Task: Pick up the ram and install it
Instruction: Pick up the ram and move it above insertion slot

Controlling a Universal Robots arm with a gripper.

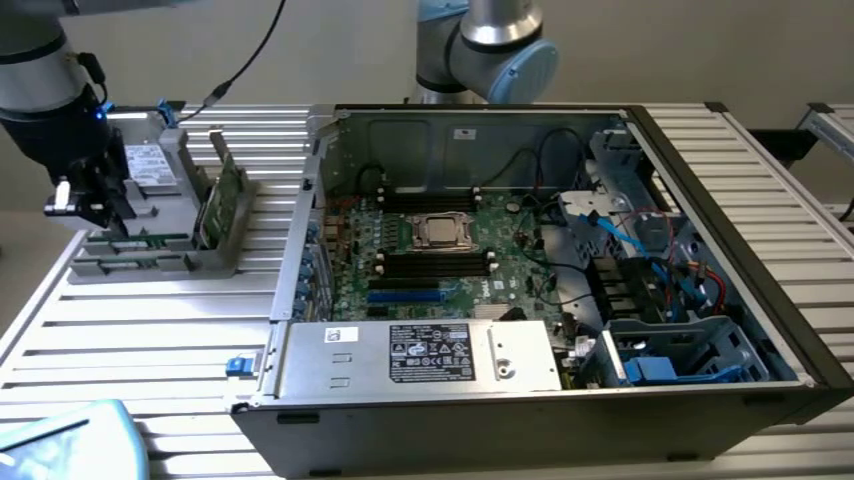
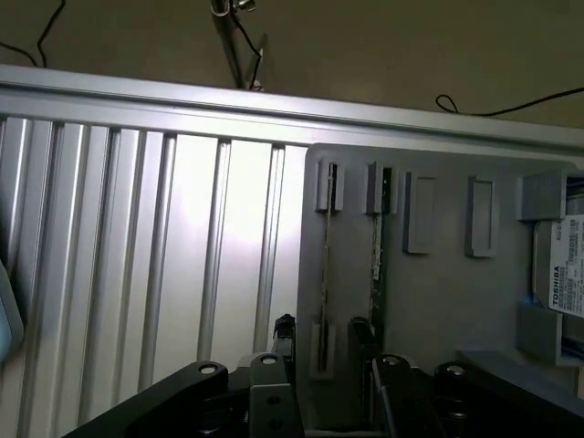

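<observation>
The gripper (image 1: 104, 212) is hanging in the upper left of the exterior view, right over the grey holder (image 1: 134, 264). Its fingers (image 2: 285, 330) are standing about half open and are holding nothing. The ram (image 2: 326, 265) is sitting on its thin edge in a slot of the holder, and in the wrist view one finger is standing on each side of it. A taller green card (image 1: 222, 205) is standing just beside it. The open computer case (image 1: 534, 435) is sitting toward the exterior view's right.
</observation>
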